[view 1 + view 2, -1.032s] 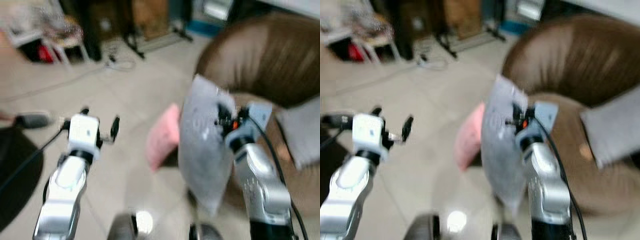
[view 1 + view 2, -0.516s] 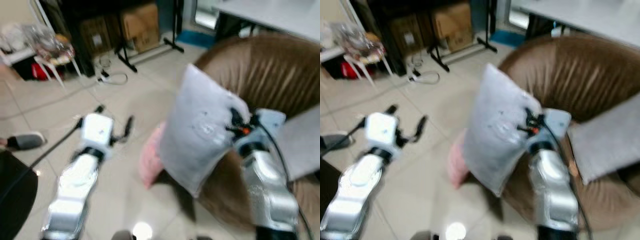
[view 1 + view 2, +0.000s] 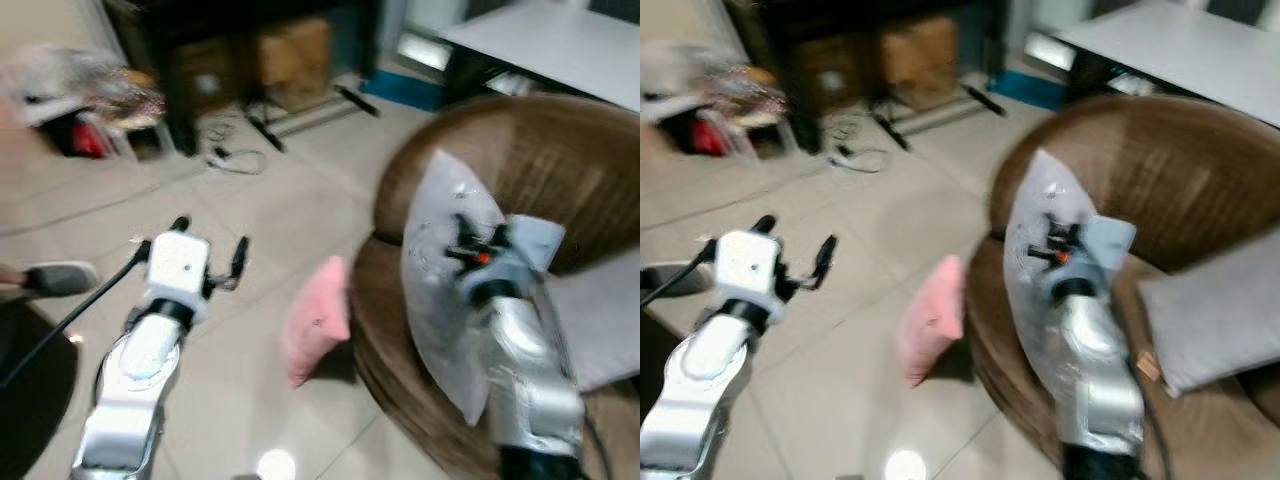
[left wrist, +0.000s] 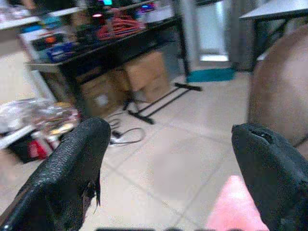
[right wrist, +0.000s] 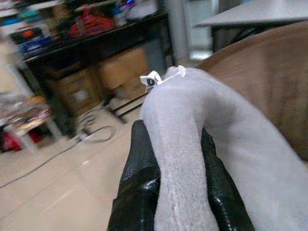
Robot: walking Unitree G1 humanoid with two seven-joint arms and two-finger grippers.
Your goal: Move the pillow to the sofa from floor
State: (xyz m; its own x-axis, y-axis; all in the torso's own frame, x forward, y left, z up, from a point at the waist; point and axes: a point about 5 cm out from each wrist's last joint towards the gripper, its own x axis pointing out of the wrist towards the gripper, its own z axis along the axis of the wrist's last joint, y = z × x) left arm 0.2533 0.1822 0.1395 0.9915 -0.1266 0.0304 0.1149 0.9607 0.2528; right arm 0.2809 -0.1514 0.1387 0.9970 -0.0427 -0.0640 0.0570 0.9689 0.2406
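My right gripper (image 3: 462, 240) is shut on a grey pillow (image 3: 440, 270), which it holds in the air over the front rim of the round brown sofa (image 3: 530, 140). In the right wrist view the black fingers (image 5: 139, 183) pinch a fold of the grey pillow (image 5: 192, 144). A pink pillow (image 3: 315, 320) leans on the floor against the sofa's base. My left gripper (image 3: 210, 245) is open and holds nothing; it hovers over the tiled floor, left of the pink pillow (image 4: 238, 204).
A second grey pillow (image 3: 1220, 310) lies on the sofa seat at the right. A black desk with cardboard boxes (image 3: 295, 50), a stand and cables (image 3: 235, 155) lie at the back. A shoe (image 3: 55, 278) is on the floor at far left. A white table (image 3: 560, 45) stands behind the sofa.
The camera has shifted. My right gripper has lifted the grey pillow higher. The left gripper stays open.
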